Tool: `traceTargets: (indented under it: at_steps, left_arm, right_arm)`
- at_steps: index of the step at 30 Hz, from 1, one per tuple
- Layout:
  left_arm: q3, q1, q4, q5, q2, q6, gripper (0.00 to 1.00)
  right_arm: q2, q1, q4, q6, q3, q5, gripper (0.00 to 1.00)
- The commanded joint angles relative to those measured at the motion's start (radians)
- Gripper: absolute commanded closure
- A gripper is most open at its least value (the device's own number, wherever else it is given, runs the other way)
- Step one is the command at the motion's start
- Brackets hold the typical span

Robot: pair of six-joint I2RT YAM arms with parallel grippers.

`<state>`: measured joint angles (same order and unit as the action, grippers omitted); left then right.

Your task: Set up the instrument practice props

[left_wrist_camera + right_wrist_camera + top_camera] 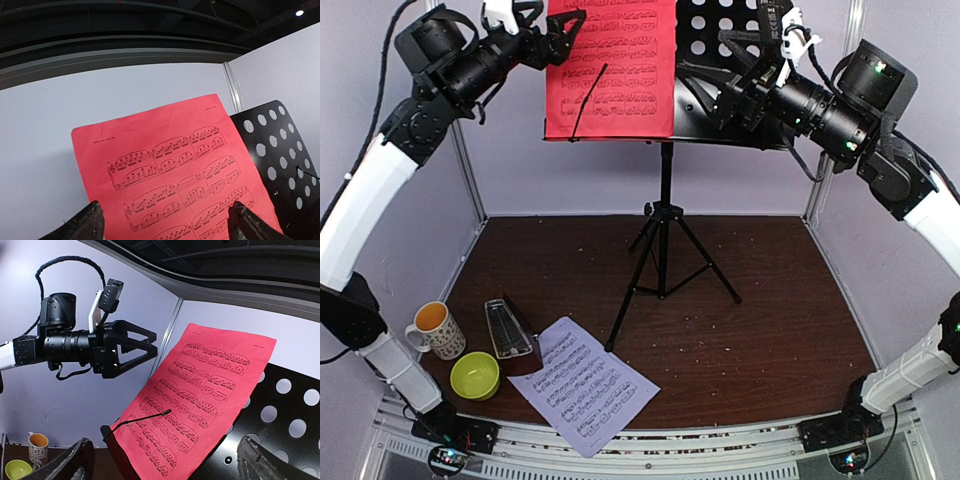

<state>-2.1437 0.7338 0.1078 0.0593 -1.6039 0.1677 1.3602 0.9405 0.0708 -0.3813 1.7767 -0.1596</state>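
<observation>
Brown table (770, 300), one stand (666, 230), one metronome (510, 330), red sheet (610, 70), white sheet (585, 385)

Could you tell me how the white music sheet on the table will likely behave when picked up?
The white music sheet looks like a single thin page lying flat on the table, so it is probably floppy and hard to get a finger under. It is likely light and may slide if pushed. One corner meets the metronome, which might snag it.
</observation>
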Motion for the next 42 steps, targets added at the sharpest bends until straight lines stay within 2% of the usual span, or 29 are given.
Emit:
traceTargets:
  at_steps: [1,6,10,14,19,24,29,35,42]
  left_arm:
    - [0.097,-0.005,0.060,-0.041,0.133,-0.090,0.10]
    - [0.261,-0.005,0.132,-0.075,0.289,-0.141,0.09]
    - [0.425,-0.005,0.201,-0.108,0.410,-0.166,0.10]
    - [0.648,-0.001,0.249,-0.147,0.540,-0.188,0.11]
    - [0.891,0.035,0.306,-0.124,0.651,-0.224,0.15]
    - [1.042,0.115,0.392,-0.073,0.695,-0.211,0.17]
    - [1.182,0.190,0.401,-0.030,0.710,-0.249,0.21]
    - [1.342,0.297,0.319,0.052,0.654,-0.335,0.26]
    - [1.442,0.337,0.243,0.057,0.562,-0.412,0.34]
  right_arm:
    - [-0.030,0.010,0.122,0.107,0.061,-0.015,0.00]
    - [-0.048,0.038,0.226,0.175,0.066,-0.031,0.00]
    - [-0.096,0.089,0.238,0.219,-0.038,-0.046,0.00]
    - [-0.136,0.168,0.266,0.231,-0.162,0.004,0.00]
    - [-0.181,0.241,0.284,0.292,-0.331,0.041,0.02]
    - [-0.216,0.275,0.253,0.418,-0.526,0.042,0.05]
    - [-0.237,0.279,0.224,0.570,-0.682,0.068,0.08]
    - [-0.197,0.279,0.209,0.834,-0.807,0.048,0.21]
    - [-0.122,0.277,0.090,1.101,-0.947,-0.068,0.23]
